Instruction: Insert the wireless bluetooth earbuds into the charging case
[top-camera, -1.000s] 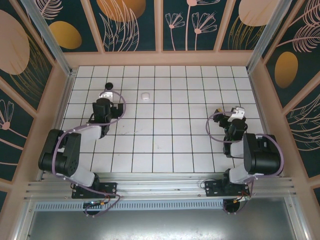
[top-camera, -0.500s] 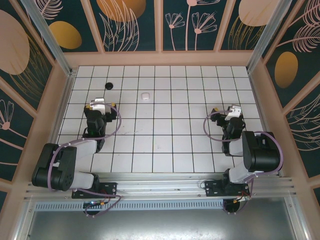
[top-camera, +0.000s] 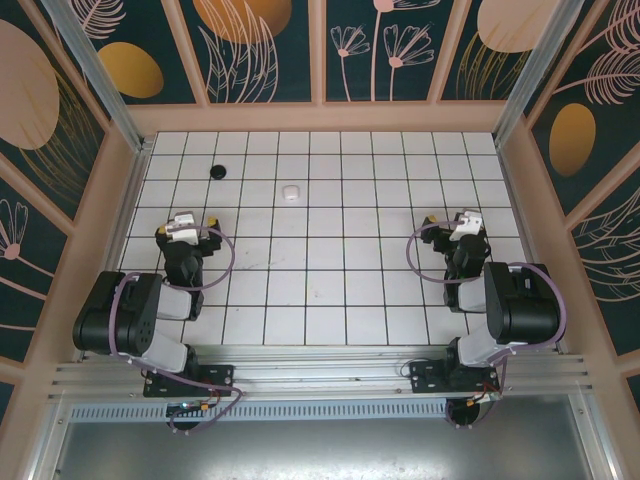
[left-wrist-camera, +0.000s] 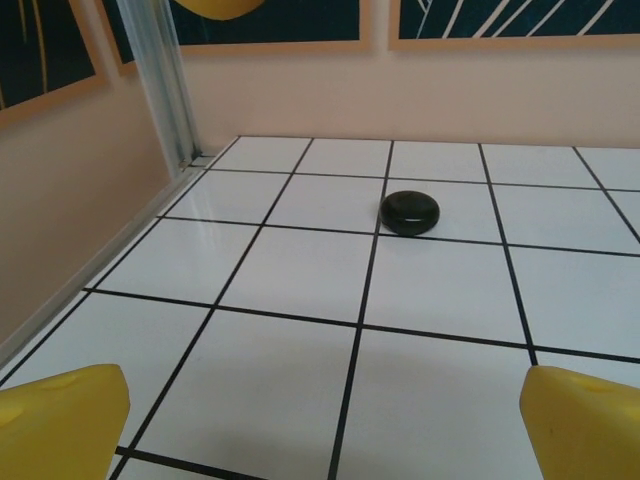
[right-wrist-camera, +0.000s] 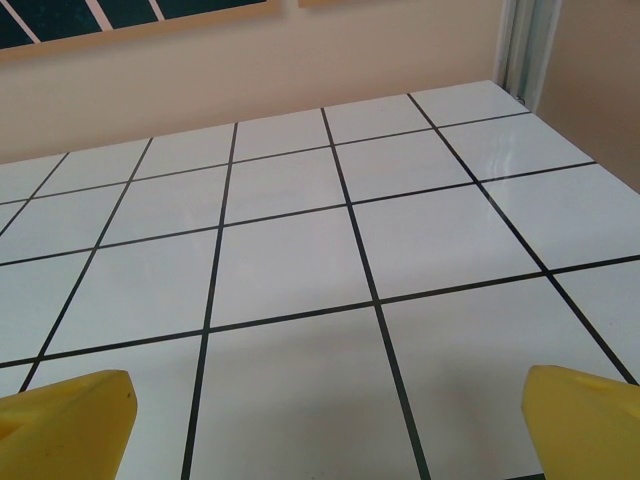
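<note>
A glossy black round puck (top-camera: 217, 171) lies on the white tiled floor at the far left; in the left wrist view the puck (left-wrist-camera: 409, 212) sits on a tile line well ahead of the fingers. I see no tiny black earbuds; they are hidden or out of view. My left gripper (top-camera: 186, 229) is about two tiles nearer than the puck, open and empty, its yellow fingertips (left-wrist-camera: 65, 415) wide apart. My right gripper (top-camera: 455, 229) hovers open over bare tiles on the right side, its yellow fingertips (right-wrist-camera: 580, 420) spread with nothing between them.
A small white rounded object (top-camera: 291, 191) rests on the floor right of the puck, toward the back middle. Peach walls with a metal corner post (left-wrist-camera: 160, 80) close in the tiled floor (top-camera: 330, 270) on three sides.
My left arm has drawn back toward the near left, away from the puck, which now lies uncovered. The right arm has barely shifted.
</note>
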